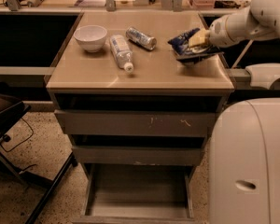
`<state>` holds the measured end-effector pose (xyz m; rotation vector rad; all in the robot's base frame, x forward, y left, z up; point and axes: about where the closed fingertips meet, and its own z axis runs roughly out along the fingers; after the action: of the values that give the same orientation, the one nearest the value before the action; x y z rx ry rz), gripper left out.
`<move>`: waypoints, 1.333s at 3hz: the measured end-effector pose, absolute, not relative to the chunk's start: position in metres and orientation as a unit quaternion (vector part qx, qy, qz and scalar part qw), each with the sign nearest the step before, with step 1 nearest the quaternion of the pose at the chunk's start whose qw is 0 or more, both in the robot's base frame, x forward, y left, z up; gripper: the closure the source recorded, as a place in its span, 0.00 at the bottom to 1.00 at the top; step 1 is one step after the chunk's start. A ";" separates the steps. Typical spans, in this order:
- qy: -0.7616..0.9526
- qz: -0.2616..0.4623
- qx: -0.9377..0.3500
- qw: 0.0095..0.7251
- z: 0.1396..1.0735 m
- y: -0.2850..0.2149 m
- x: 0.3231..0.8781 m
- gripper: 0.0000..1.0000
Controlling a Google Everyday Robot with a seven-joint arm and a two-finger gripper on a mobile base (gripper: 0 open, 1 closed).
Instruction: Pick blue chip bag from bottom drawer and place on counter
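Camera view of a grey cabinet with 3 drawers, capped by a glossy beige counter [154, 71]. The white arm [252, 20] enters from the upper right and ends in the gripper [196, 43], which sits low over the counter's right side, near its right edge. The gripper is closed on the bag [181, 41], a crumpled dark-blue foil packet. The bag's blue upper part juts leftward from the fingers, and its lower edge spreads flat beneath them. Whether the bag's underside touches the counter cannot be told.

On the left half of the counter lie 3 other items. A white bowl [90, 36] stands upright at the rear left. A clear bottle [121, 52] lies on its side just right of the bowl, with its white cap toward the front edge. A silver can [141, 38] lies on its side behind and to the right of the bottle, well apart from the bag.

Below, the top drawer [137, 123] shows white scratches on its front and the middle drawer [137, 155] is slightly open. The bottom drawer [137, 195] is pulled out farthest, its flat grey floor bare. The robot's white base [252, 167] fills the lower right.
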<state>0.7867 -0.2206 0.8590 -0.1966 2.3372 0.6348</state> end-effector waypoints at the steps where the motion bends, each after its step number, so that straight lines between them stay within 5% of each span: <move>1: 0.912 0.236 -0.067 0.329 0.824 -0.232 0.772 1.00; 2: 0.912 0.236 -0.067 0.329 0.827 -0.232 0.773 0.85; 4: 0.912 0.236 -0.067 0.329 0.827 -0.232 0.773 0.38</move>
<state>0.7728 -0.2318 0.8273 -0.1752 2.3864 0.6171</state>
